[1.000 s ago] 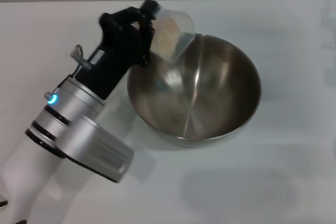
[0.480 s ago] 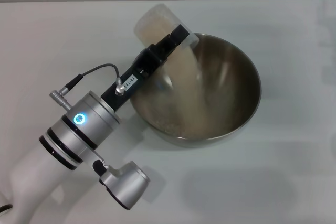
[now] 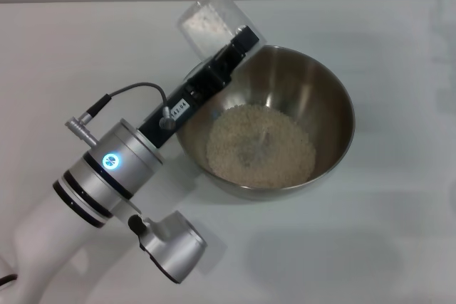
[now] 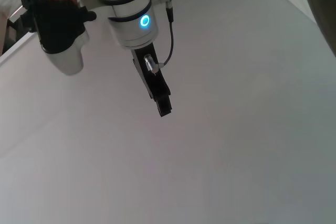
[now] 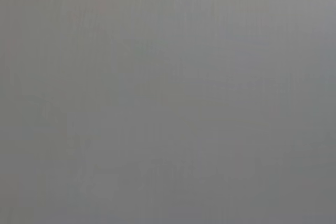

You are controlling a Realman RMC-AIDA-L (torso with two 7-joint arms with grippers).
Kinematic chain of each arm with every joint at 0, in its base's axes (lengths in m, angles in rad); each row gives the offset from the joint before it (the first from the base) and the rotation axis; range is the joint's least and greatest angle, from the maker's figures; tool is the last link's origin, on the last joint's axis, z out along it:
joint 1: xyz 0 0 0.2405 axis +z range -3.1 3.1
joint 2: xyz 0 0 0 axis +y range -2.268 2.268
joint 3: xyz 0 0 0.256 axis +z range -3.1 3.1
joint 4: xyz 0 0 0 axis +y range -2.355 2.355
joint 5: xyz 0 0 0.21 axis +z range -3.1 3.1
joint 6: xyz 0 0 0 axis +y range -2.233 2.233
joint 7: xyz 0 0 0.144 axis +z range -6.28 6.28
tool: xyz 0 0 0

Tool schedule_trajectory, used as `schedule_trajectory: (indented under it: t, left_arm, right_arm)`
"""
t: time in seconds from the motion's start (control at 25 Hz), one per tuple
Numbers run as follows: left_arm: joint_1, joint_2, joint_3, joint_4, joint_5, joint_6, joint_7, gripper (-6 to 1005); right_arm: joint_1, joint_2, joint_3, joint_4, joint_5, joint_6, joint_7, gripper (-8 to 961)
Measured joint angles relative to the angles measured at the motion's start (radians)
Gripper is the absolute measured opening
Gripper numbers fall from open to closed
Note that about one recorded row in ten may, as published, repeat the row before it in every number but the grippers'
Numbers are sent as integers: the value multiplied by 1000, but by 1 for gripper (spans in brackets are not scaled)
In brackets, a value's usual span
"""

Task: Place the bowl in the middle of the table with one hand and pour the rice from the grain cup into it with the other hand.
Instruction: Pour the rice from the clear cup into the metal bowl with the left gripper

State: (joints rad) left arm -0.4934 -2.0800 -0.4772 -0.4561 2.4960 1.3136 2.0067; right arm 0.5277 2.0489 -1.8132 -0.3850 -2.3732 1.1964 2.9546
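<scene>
The steel bowl (image 3: 337, 108) sits on the white table (image 3: 399, 247) near its middle. A heap of pale rice (image 3: 260, 146) covers the bowl's bottom. My left gripper (image 3: 239, 42) is shut on the clear grain cup (image 3: 212, 21) and holds it tipped over at the bowl's far left rim, base up. Only a few grains cling inside the cup. The right arm is outside the head view. A white arm with a blue ring and a black gripper (image 4: 161, 100) shows far off in the left wrist view, apparently my right one.
My left arm's silver wrist (image 3: 107, 169) lies over the table left of the bowl. In the right wrist view there is only plain grey.
The left wrist rolled over and tipped the cup further. The rice streamed out of it and now lies heaped in the bowl, with the cup nearly empty.
</scene>
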Motion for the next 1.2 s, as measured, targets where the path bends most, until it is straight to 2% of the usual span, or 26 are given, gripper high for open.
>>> schedule_trajectory:
  t: [0.28,0.4,0.56,0.72,1.2]
  left_arm:
    - [-2,0,71,-7,1,-36,-7,48]
    - [-11,0,4,-11,-2,-33,2,49]
    - [-3,0,60,-14,1,-61,-1,51]
    - [-1,0,18,-26,-5,-49,-1,52]
    - [10,0,28,-21,18,-64,-22,57]
  right_arm:
    - [1,-3,0,0,0,-1,0,509]
    - [2,-4,0,0,0,-2,0,509]
    - [4,-5,0,0,-1,-2,0,509]
    - [3,-5,0,0,-2,-2,0,509]
    - [1,-5,0,0,-2,0,0,508]
